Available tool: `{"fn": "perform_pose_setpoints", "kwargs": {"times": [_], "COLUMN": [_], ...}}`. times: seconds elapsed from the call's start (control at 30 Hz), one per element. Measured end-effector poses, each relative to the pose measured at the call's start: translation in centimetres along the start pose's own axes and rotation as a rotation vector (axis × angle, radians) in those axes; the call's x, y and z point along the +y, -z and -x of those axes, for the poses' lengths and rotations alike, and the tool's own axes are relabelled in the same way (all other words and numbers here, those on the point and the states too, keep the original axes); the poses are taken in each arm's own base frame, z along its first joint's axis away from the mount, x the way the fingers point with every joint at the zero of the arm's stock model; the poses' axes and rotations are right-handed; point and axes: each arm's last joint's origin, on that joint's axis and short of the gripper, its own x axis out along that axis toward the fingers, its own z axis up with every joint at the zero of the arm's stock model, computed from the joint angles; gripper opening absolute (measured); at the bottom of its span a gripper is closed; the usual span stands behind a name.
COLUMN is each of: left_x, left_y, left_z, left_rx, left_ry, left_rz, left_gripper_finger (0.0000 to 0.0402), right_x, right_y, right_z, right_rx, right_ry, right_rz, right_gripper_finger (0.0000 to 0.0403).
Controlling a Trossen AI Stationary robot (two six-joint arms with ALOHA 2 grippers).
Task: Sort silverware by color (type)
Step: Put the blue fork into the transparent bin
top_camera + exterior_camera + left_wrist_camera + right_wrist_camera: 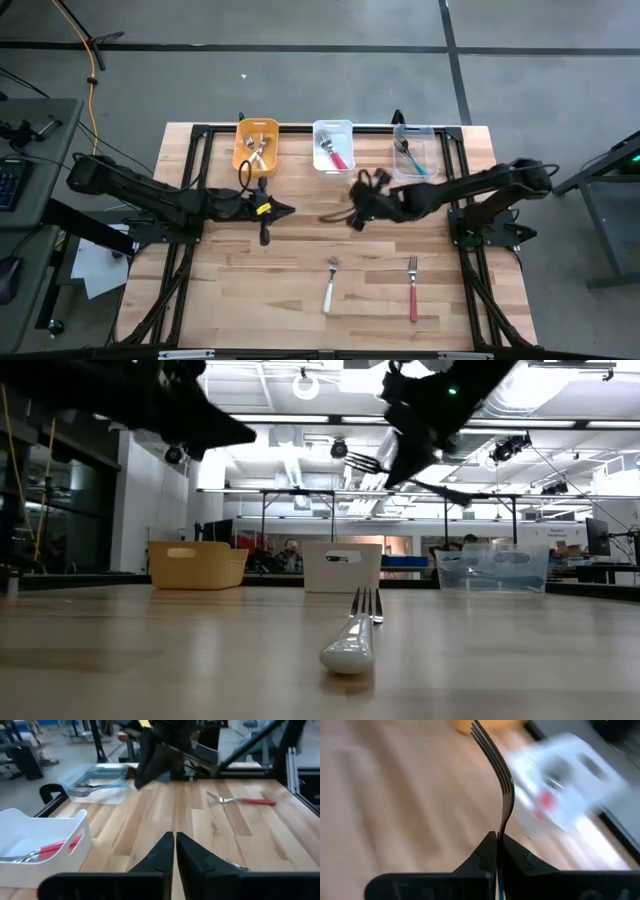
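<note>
My right gripper (348,216) is over the middle of the table, shut on a fork whose silver head (328,217) sticks out toward the table's left. Its handle is hidden behind the fingers. My left gripper (288,209) hovers to the left of it, shut and empty (175,845). A white-handled fork (330,285) and a red-handled fork (412,290) lie flat on the near part of the table. At the far edge stand a yellow bin (257,146), a white bin (333,146) holding two red-handled forks, and a clear bin (415,150) holding teal-handled forks. My right gripper pinches the fork between its two fingers at the neck (501,827), just behind the tines. The fork runs along the fingers, its head (495,760) reaching past the fingertips. It is lifted well clear of the table (368,462), roughly level.
The three bins line the far edge (197,565) (342,567) (490,570). Black frame rails run along the table's sides (190,250). Bare wood lies between the grippers and the two loose forks. The right arm (160,750) shows close ahead in the left wrist view.
</note>
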Motion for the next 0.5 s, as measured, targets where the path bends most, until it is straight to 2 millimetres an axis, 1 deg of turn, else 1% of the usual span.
{"fn": "perform_pose_setpoints", "kwargs": {"times": [0.13, 0.27, 0.4, 0.5], "left_x": [0.5, 0.9, 1.1, 1.1], "left_y": [1.7, 2.7, 3.2, 3.2], "left_z": [0.5, 0.8, 0.9, 0.9], "left_rx": [-0.05, -0.066, -0.051, -0.055], "left_ry": [-0.015, -0.03, -0.036, -0.036], "left_rz": [0.025, 0.048, 0.054, 0.055], "left_gripper_finger": [0.0001, 0.0001, 0.0001, 0.0001], "right_x": [-3.6, -7.8, -12.1, -15.1], "right_y": [0.8, 1.5, 2.1, 2.9], "right_z": [1.2, 1.4, 0.2, -1.4], "right_rx": [0.112, 0.236, 0.354, 0.399], "right_ry": [0.173, 0.357, 0.494, 0.518], "right_rz": [-0.073, -0.104, -0.125, -0.159], "right_gripper_finger": [0.0001, 0.0001, 0.0, 0.0]}}
